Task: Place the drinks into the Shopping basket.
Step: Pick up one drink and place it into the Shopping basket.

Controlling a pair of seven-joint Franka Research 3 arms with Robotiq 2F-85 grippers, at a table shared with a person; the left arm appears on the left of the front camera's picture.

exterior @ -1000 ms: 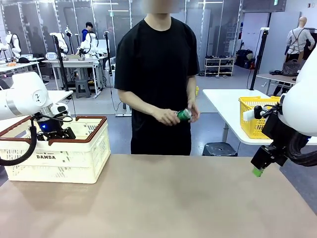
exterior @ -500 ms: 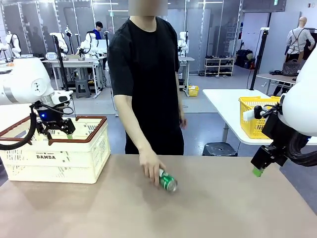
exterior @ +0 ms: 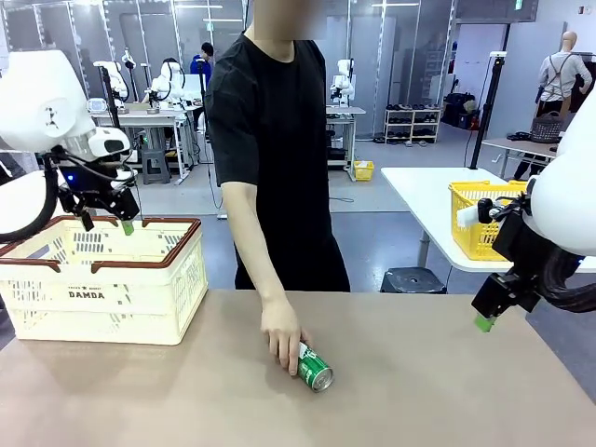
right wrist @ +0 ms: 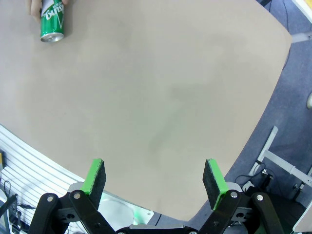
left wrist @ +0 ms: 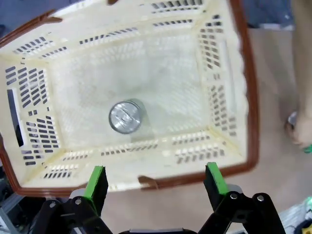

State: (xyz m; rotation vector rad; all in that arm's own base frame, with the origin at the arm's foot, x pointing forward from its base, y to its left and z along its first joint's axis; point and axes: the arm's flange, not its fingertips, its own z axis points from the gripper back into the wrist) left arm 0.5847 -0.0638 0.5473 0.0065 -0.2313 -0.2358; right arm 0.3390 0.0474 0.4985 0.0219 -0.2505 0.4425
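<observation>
We see the cream-white Shopping basket (exterior: pixel 102 279) standing at the left end of the bench (exterior: pixel 419 391), its reddish-brown rim uppermost and the dark DAMDA lettering on the side that faces us. From the left wrist view we look straight down into the Shopping basket (left wrist: pixel 214 73): one silver-topped can (left wrist: pixel 126 117) stands upright on its lattice floor, roughly in the middle and a little toward one long wall, touching none of the walls. Only its round top shows, so we cannot tell the colour of its body. The robot's left hand (exterior: pixel 107 222) hangs above the basket's open top, released, its green-padded fingers spread wide and grasping nothing; in its own wrist view the left hand (left wrist: pixel 156 178) frames the near rim of the basket. The green can (exterior: pixel 315 368) lies on its side on the bare bench near the middle, well apart from the basket, with the person's hand (exterior: pixel 281 335) resting on its far end. In the right wrist view we find the same green can (right wrist: pixel 52 22), white markings on its side, at the top-left corner of the view (right wrist: pixel 170 97). The robot's right hand (exterior: pixel 484 321) hovers over the bench's right end, released and empty, and the right hand (right wrist: pixel 156 175) shows both fingers wide apart. A yellow basket (exterior: pixel 480 219) sits on a white table farther back; we cannot make out its contents.
</observation>
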